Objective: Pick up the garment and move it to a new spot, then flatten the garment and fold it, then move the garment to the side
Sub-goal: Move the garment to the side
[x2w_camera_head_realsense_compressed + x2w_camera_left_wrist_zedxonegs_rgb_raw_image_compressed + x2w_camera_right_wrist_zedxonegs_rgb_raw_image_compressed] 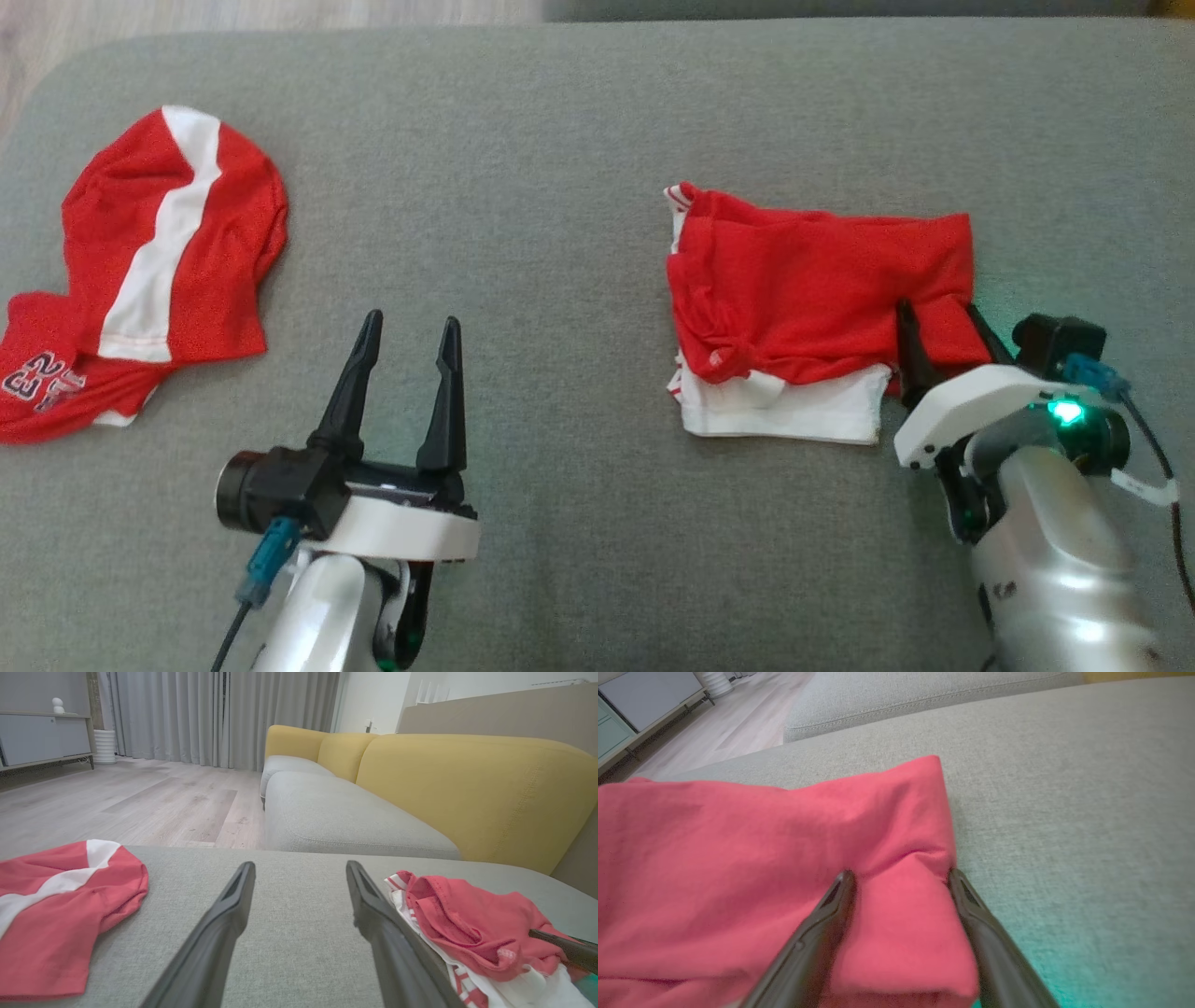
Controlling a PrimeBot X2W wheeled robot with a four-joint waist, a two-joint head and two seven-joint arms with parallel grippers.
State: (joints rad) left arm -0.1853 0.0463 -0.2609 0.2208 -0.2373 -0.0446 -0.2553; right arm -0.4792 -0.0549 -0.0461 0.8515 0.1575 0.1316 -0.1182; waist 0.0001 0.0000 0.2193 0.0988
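Note:
A folded red and white garment point(803, 280) lies on the grey cushion point(523, 168), right of centre. My right gripper point(937, 313) is open at its near right corner, one dark finger on each side of a fold of red cloth. In the right wrist view the red garment point(738, 858) bulges between the spread fingers of that gripper point(900, 873). My left gripper point(413, 322) stands open and empty over bare cushion, left of the garment. In the left wrist view, the left gripper point(300, 864) points between the folded garment point(467, 924) and another red piece.
A second red garment point(168, 252) with a white stripe and the number 23 lies spread at the cushion's left end point(60, 905). Beyond the cushion's far edge are a grey and yellow sofa point(467, 788) and wooden floor point(140, 798).

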